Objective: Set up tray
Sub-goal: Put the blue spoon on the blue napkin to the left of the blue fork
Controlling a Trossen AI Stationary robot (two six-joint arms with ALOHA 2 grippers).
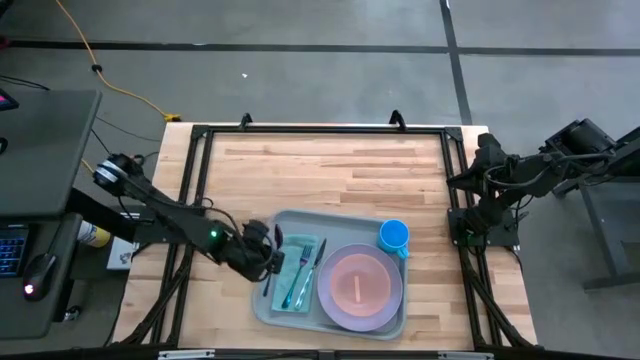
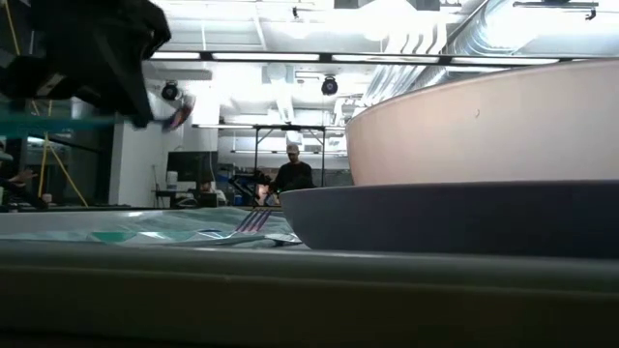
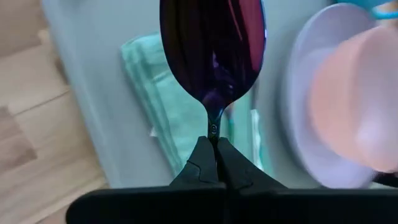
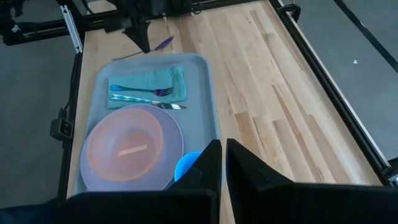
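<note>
The pale grey-green tray (image 1: 300, 220) lies at the table's near middle. On it are a teal napkin (image 1: 290, 262) with a fork (image 4: 140, 91) and a knife (image 4: 148, 103), a lavender plate (image 1: 397, 300) holding a pink bowl (image 1: 358, 283), and a blue cup (image 1: 394, 236). My left gripper (image 1: 266, 252) hovers over the tray's left rim, shut on a spoon with a purple iridescent bowl (image 3: 211, 50). My right gripper (image 4: 222, 155) waits by the table's right edge, fingers together, holding nothing. My left gripper pinches the spoon's thin neck (image 3: 213, 127), just behind the bowl, between its two fingertips (image 3: 200, 163). The fingers come from above and from the table's left, slanting down, and lie across the spoon. The spoon (image 4: 163, 43) is lifted clear above the tray's left rim.
Bare wooden table (image 1: 330, 170) spreads beyond the tray to the far side and to the right. A black metal frame (image 1: 320, 128) runs around the table. In the low view a person (image 2: 292, 172) stands far back in the room.
</note>
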